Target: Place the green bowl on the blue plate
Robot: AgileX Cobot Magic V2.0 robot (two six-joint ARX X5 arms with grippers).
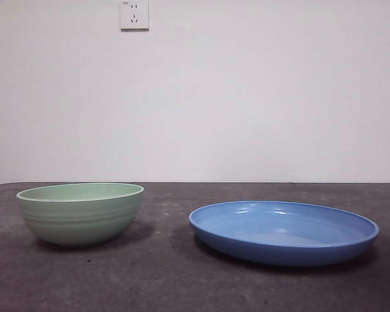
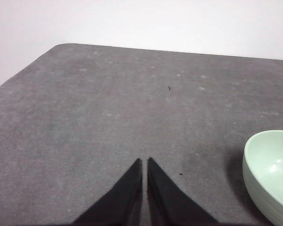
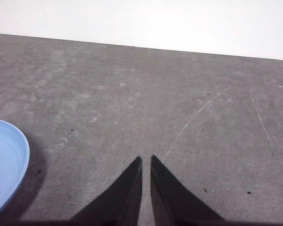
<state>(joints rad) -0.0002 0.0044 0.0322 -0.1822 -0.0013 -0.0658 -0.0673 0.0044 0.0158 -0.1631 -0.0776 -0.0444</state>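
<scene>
On the grey table (image 1: 182, 279), the green bowl (image 1: 80, 212) sits apart from the blue plate (image 1: 283, 231) under a wall socket (image 1: 134, 14), while only the wrist views show the left gripper (image 2: 144, 161) and right gripper (image 3: 145, 159), each pressed together over bare tabletop.

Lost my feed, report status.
Left hand and right hand shut, empty. Bowl on table, apart from plate. Nothing between them.

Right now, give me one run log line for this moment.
stage: not started | pale green ridged bowl: on table, beside glossy blue plate, apart | left end effector: shut, empty | right end effector: shut, empty
</scene>
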